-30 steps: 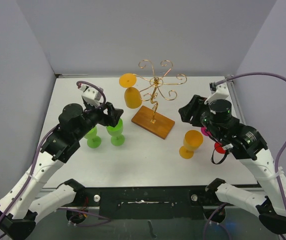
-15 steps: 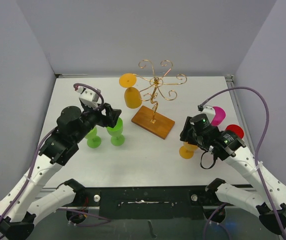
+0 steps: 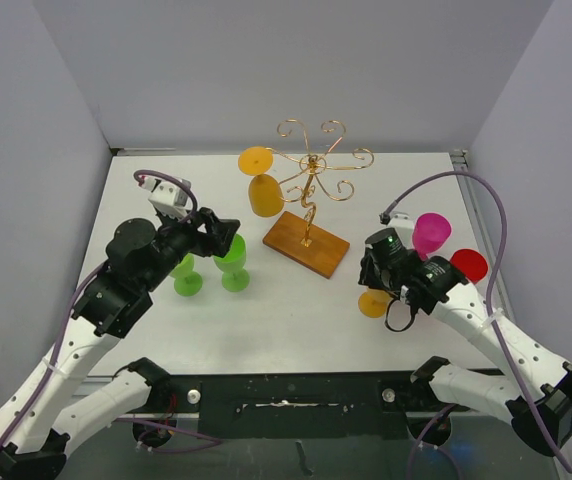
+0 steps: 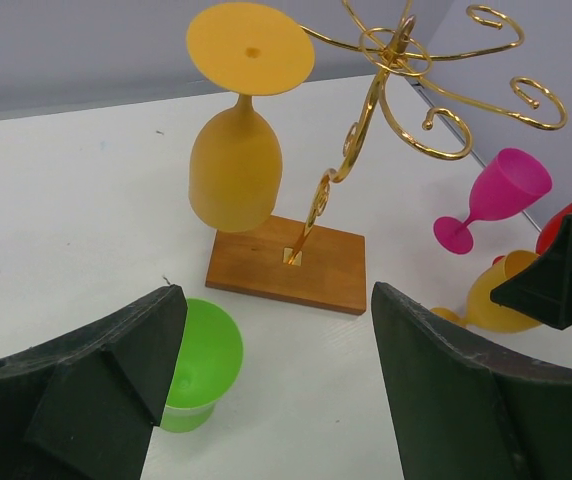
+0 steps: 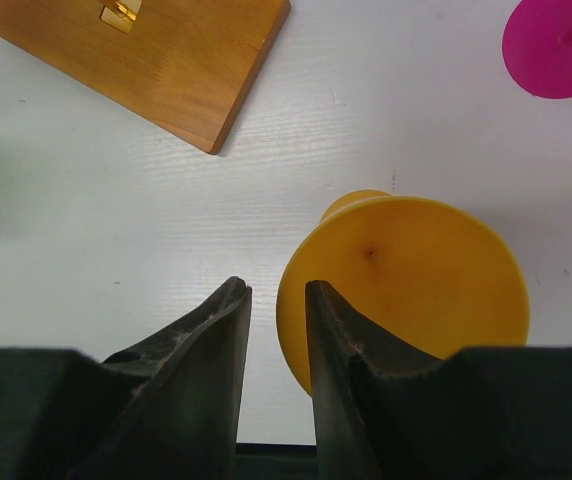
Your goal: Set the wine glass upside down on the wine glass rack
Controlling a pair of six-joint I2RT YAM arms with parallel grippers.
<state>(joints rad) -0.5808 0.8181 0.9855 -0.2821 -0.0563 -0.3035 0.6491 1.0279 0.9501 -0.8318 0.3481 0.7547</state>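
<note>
my left pincer [image 3: 220, 230] hangs wide open, holding nothing, over the left half of the white table [image 3: 296, 315]. just beneath it stand two green glasses [image 3: 233, 262], side by side and upright. in my left wrist view one green bowl shows just inside the left finger.

my right pincer [image 5: 274, 288] hangs low over the right half of the table, pointing down. its fingers [image 5: 206, 350] are drawn close with only a slim gap between them. the left edge of the orange wine glass [image 5: 416, 290] lies in that gap, and a strip of table shows between that edge and my left finger. i cannot see it clamped on anything. this glass is on the table, near and to the right of the rack, well apart from it. from above, only a little orange shows below my wrist.

the wine glass rack [image 3: 313, 163] stands at the middle of the table, towards the far side, on its wooden base [image 3: 306, 245]. a hung orange glass [image 3: 263, 195] is already on its left arm, upside down, foot uppermost.

a pink glass [image 3: 430, 233] and a red glass [image 3: 469, 264] sit at the right edge, just beyond my right arm.
</note>
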